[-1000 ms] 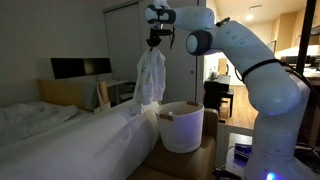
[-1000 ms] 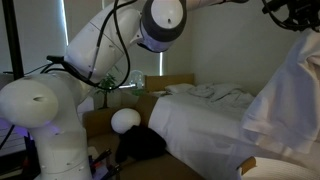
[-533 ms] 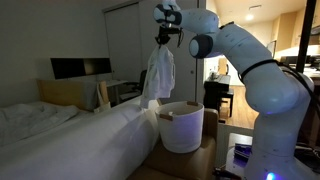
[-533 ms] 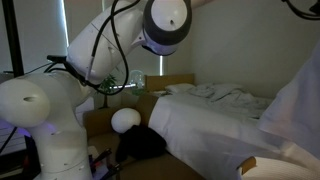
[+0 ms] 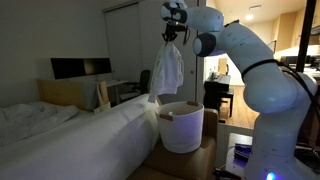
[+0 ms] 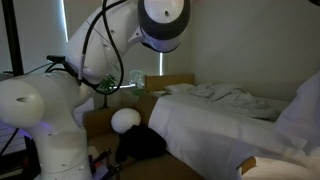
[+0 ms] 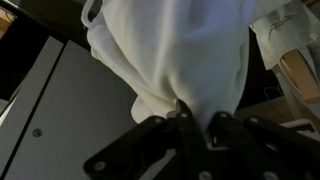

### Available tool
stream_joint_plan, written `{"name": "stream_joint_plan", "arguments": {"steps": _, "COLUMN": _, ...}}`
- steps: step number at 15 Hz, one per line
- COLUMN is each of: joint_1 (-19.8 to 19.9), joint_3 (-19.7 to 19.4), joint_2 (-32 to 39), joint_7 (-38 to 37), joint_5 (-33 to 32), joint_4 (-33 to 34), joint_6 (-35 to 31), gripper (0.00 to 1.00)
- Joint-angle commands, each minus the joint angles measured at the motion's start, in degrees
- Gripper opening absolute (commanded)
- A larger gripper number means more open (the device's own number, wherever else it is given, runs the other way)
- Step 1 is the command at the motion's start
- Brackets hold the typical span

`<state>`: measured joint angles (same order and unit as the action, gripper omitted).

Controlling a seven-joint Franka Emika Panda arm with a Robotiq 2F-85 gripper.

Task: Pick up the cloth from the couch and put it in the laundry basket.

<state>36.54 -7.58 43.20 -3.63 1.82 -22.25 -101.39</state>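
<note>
A white cloth (image 5: pixel 167 70) hangs from my gripper (image 5: pixel 171 35), high in the air, its lower end just above the white laundry basket (image 5: pixel 182 128). The gripper is shut on the cloth's top. In the wrist view the cloth (image 7: pixel 175 50) fills the frame above the closed black fingers (image 7: pixel 195 122). In an exterior view only an edge of the cloth (image 6: pixel 305 105) shows at the right border; the gripper is out of that frame. The couch or bed (image 5: pixel 70 140), covered in white, lies beside the basket.
The basket stands on a brown couch (image 5: pixel 205 160) next to the bed's end. A dark monitor (image 5: pixel 80 68) and a chair (image 5: pixel 118 92) stand behind. A white ball-shaped thing (image 6: pixel 124 119) sits on the brown couch. The robot base (image 5: pixel 265 140) is close to the basket.
The gripper has carried the hanging cloth sideways from above the bed's edge to over the basket. In the other exterior view the cloth has slid almost out of frame.
</note>
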Motion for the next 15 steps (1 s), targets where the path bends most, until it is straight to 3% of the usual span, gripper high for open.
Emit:
{"name": "stream_joint_plan", "arguments": {"steps": 1, "joint_1": 1.1, "joint_3": 0.5, "joint_2": -3.5, "joint_7": -0.9, "joint_5": 1.2, "joint_4": -2.0, "joint_6": -2.5, "gripper": 0.12}}
{"name": "stream_joint_plan", "arguments": {"steps": 6, "joint_1": 1.5, "joint_3": 1.1, "joint_2": -5.6, "joint_7": -0.2, "joint_5": 1.5, "joint_4": -1.2, "joint_6": -2.9, "gripper": 0.11}}
{"name": "stream_joint_plan", "arguments": {"steps": 7, "joint_1": 1.4, "joint_3": 0.3, "joint_2": -1.1, "joint_7": -0.3, "joint_5": 0.1, "joint_4": 4.1, "joint_6": 0.8, "gripper": 0.10}}
{"name": "stream_joint_plan", "arguments": {"steps": 8, "joint_1": 1.3, "joint_3": 0.4, "joint_2": -1.4, "joint_7": -0.3, "joint_5": 0.1, "joint_4": 4.2, "joint_6": 1.4, "gripper": 0.16}}
{"name": "stream_joint_plan", "arguments": {"steps": 9, "joint_1": 0.8, "joint_3": 0.3, "joint_2": -3.8, "joint_7": -0.3, "joint_5": -0.2, "joint_4": -0.3, "joint_6": 0.1, "gripper": 0.16}}
{"name": "stream_joint_plan", "arguments": {"steps": 15, "joint_1": 0.2, "joint_3": 0.1, "joint_2": -1.7, "joint_7": -0.6, "joint_5": -0.7, "joint_4": -0.4, "joint_6": 0.2, "gripper": 0.11}}
